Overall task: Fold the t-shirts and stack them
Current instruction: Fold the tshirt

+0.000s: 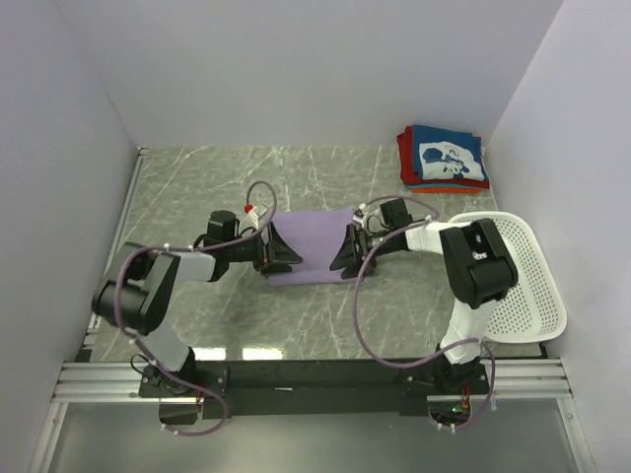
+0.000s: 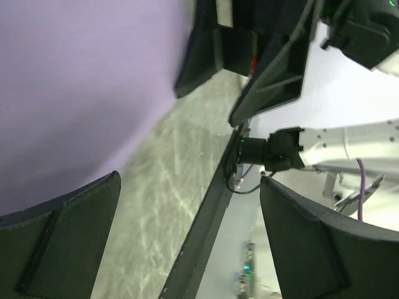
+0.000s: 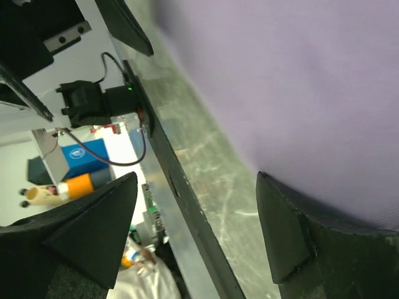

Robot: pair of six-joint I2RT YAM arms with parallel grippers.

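A lavender-purple t-shirt (image 1: 314, 246) lies partly folded on the middle of the table. It fills the upper left of the left wrist view (image 2: 81, 87) and the upper right of the right wrist view (image 3: 299, 87). My left gripper (image 1: 279, 250) is at the shirt's left edge, open and empty (image 2: 187, 243). My right gripper (image 1: 349, 252) is at the shirt's right edge, open and empty (image 3: 193, 230). In each wrist view one finger sits right at the cloth edge. A folded navy blue t-shirt with a white print (image 1: 449, 156) tops a stack on red cloth (image 1: 407, 158) at the back right.
A white perforated basket (image 1: 527, 286) stands at the right, beside the right arm. The grey marble table (image 1: 197, 187) is walled in on the left, back and right. A black rail (image 1: 325, 374) runs along the near edge.
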